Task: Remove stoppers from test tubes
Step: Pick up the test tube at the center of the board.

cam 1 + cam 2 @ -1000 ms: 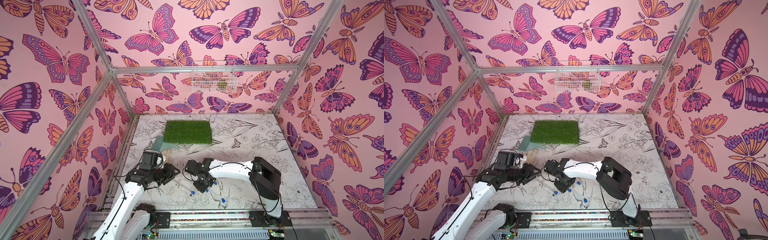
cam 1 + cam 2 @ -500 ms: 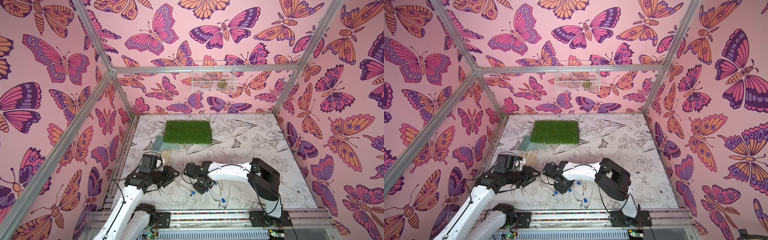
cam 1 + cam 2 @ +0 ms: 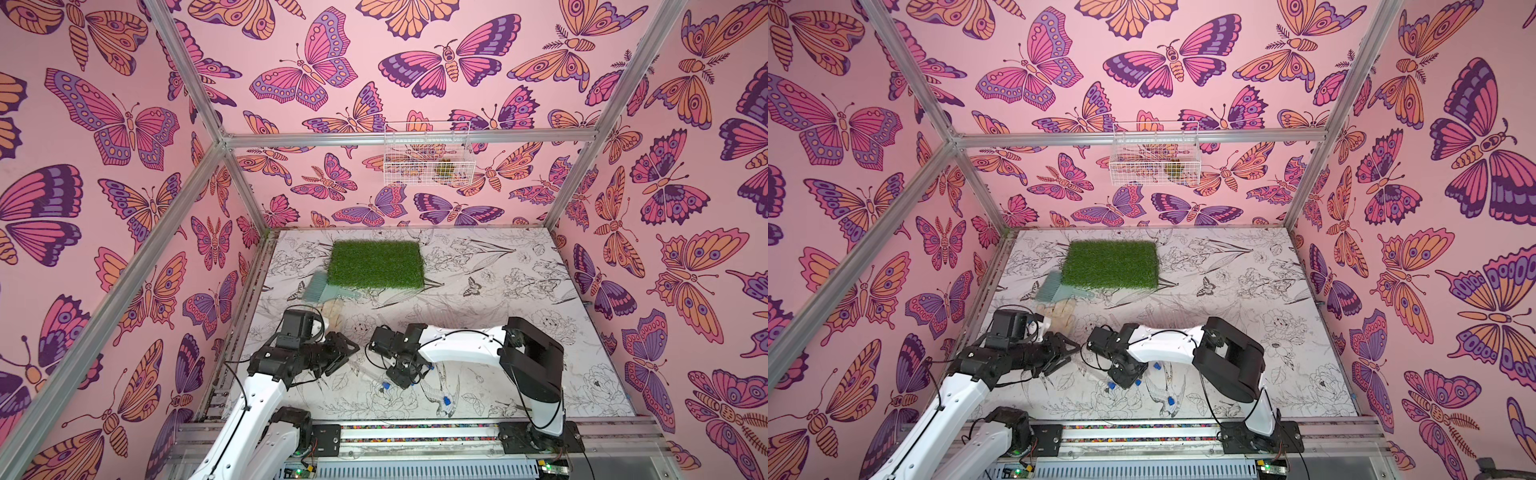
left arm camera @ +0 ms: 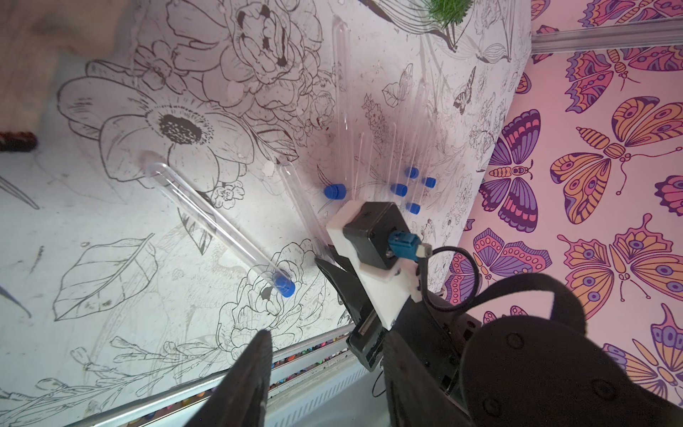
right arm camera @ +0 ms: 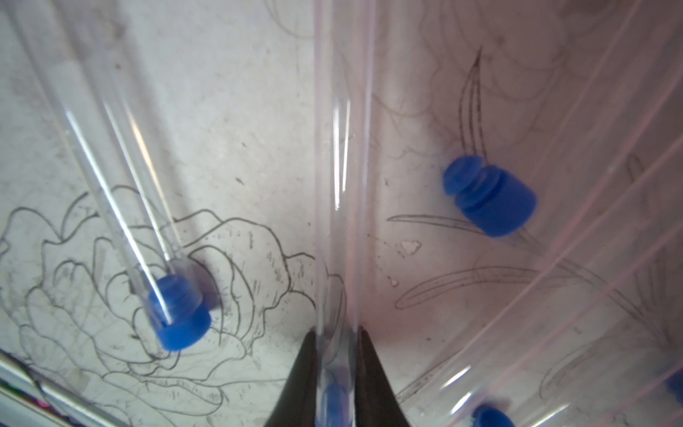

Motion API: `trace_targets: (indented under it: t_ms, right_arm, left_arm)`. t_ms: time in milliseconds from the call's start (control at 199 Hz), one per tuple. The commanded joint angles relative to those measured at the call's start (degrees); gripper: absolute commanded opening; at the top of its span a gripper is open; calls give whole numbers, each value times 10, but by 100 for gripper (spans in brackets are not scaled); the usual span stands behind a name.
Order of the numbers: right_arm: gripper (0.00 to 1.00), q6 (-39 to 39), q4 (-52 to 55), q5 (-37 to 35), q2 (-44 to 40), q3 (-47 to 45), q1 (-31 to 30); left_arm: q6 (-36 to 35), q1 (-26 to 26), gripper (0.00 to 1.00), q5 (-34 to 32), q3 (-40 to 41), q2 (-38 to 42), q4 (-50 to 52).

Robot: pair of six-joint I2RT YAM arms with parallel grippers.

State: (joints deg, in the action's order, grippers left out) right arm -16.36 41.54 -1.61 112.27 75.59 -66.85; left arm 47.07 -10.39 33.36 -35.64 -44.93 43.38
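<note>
In both top views, a white wire basket (image 3: 395, 166) hung on the back wall. A small yellow-green thing (image 3: 444, 168) sat in it, too small to name. A green grass mat (image 3: 376, 264) lay at the back of the surface (image 3: 519, 291). A pale comb-like thing (image 3: 320, 286) lay at the mat's near left corner. Both arms reached over the front, the right one low. The left tool (image 3: 347, 353) was near the right tool (image 3: 405, 374). Small blue stoppers (image 3: 446, 401) lay on the surface just beside the right tool.

In the left wrist view, the left tool's fingers (image 4: 255, 369) were spread wide with nothing between them. A lying tube (image 4: 214, 222) rested flat on the surface with a blue plug (image 4: 284, 286) in its end. More clear tubes (image 4: 342, 92) lay beyond it, with a loose stopper (image 4: 334, 191) among them. The right arm's camera block (image 4: 369, 236) hid part of them.

In the right wrist view, the right tool pinched a test tube (image 5: 343, 166) near its stoppered end. Its stopper (image 5: 334, 401) showed blue between the black fingers (image 5: 306, 377). The lying tube was just beside it, apart from it.
</note>
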Motion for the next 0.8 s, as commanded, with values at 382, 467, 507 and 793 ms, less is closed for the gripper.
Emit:
trace_targets:
  t_ms: [382, 467, 507, 793]
  right_arm:
    - [16, -44, -21, 67, -146, -67, 46]
    - [16, -55, -23, 90, -183, -89, 68]
    - [16, -60, -22, 94, -202, -99, 78]
    - [16, -50, 9, 105, -292, -104, 114]
  left_arm:
    - [-72, 5, 56, 67, -55, -78, -29]
    - [-90, 5, 57, 118, -76, -110, -52]
    - [-98, 5, 57, 139, -86, -123, -60]
    - [-128, -6, 59, 259, -148, -212, -124]
